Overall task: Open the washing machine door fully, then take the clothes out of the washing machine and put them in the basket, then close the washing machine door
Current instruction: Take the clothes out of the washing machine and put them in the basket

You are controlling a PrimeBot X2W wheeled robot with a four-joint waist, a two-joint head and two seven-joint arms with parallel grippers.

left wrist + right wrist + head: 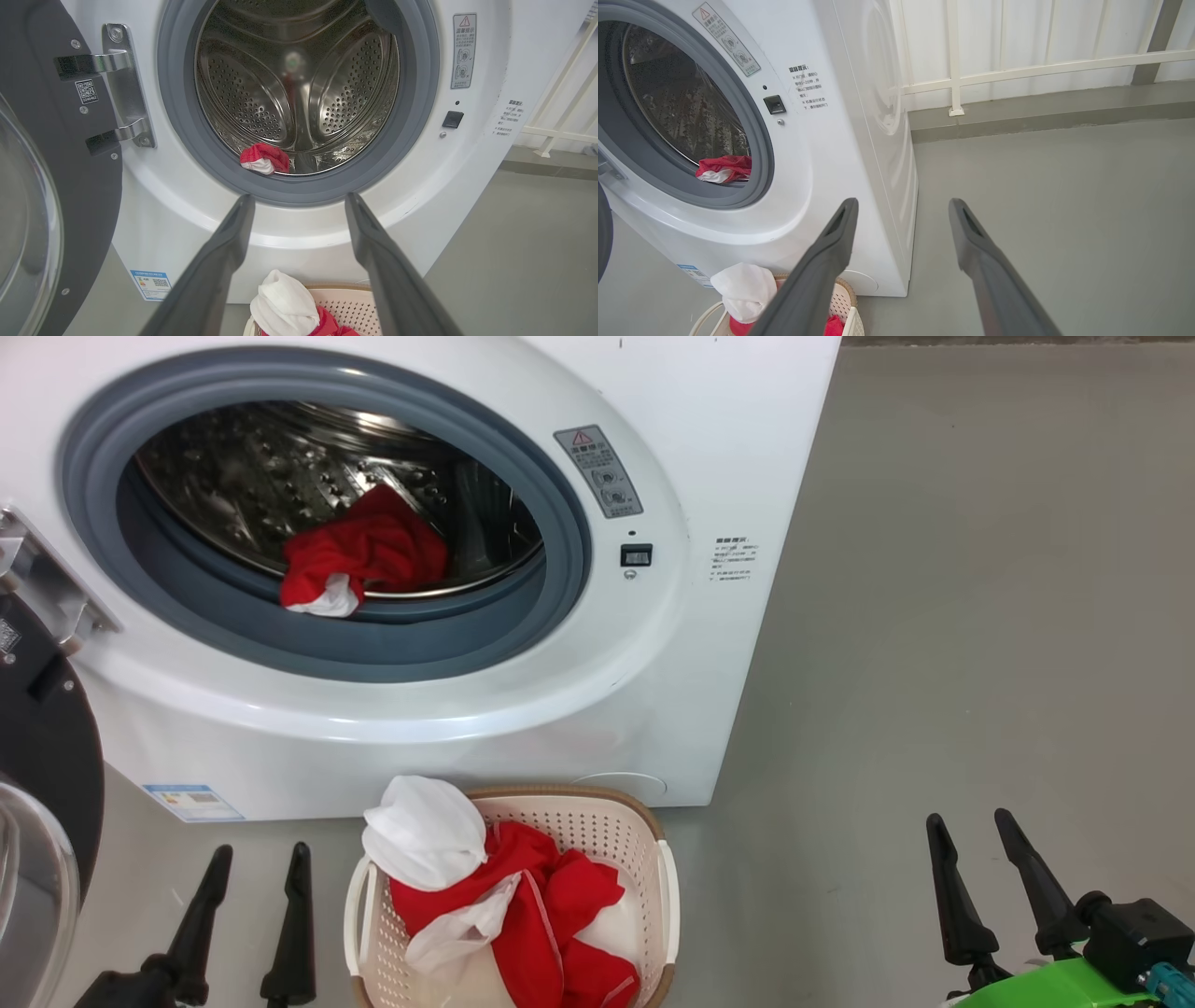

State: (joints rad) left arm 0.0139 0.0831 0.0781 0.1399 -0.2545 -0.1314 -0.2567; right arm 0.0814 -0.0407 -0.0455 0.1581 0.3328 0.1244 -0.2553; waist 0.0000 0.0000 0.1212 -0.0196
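Currently, the large round washing machine door [51, 737], a glossy black rim around a bulging clear glass window, is standing swung open at the far left of the big white front-loading washing machine [560, 709], hanging on its metal hinge [124, 88].

Left gripper [261, 849] is hovering low in front of the machine's lower left corner, its two long dark fingers spread apart and gripping nothing.

One bright red garment with a white part [369, 560] is lying at the front lip of the machine's perforated steel drum [299, 93], just inside the grey rubber ring [560, 523].

Small cream perforated plastic basket [597, 817] with a brown woven-look rim is sitting on the floor just in front of the machine's base, below the opening. Red and white clothes [523, 905] are lying heaped inside it, with a white bundle hanging over its left rim.

Right gripper [969, 819] is hovering to the right of the machine, over the plain grey floor [934, 616], with its fingers apart and empty.
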